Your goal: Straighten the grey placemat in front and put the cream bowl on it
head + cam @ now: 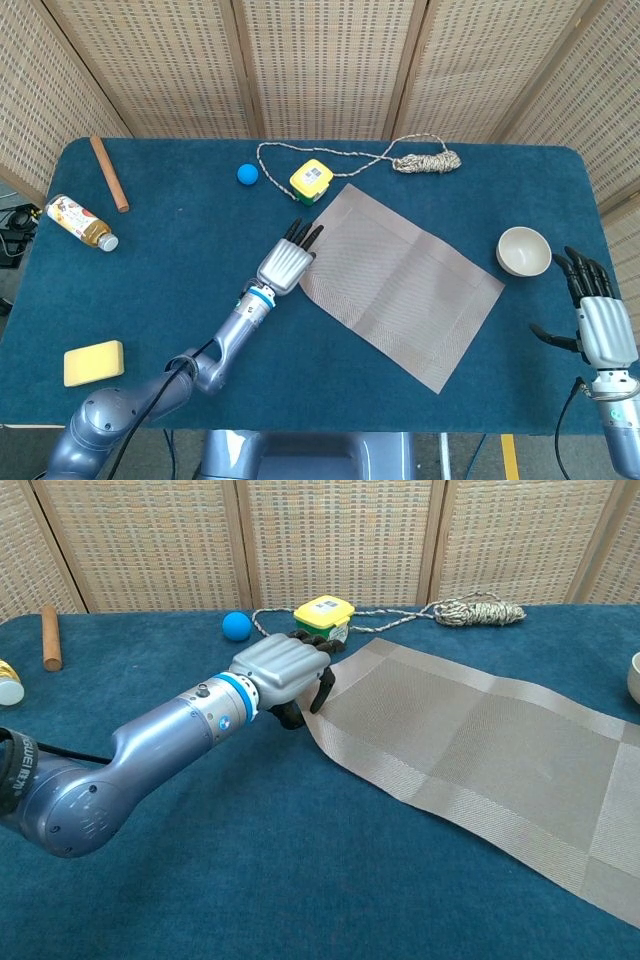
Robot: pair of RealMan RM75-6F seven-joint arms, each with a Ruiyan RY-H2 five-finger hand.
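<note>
The grey placemat lies skewed across the middle of the blue table. My left hand is at the mat's left edge. Its fingers lie on top of the mat and its thumb sits at the edge below, so it pinches the mat. The cream bowl stands upright and empty on the table, right of the mat. Nearer than the bowl, by the table's right edge, my right hand holds nothing, fingers apart.
A yellow-green box sits just beyond the left hand, with a blue ball and a coiled rope nearby. A wooden stick, a bottle and a yellow sponge lie at the left.
</note>
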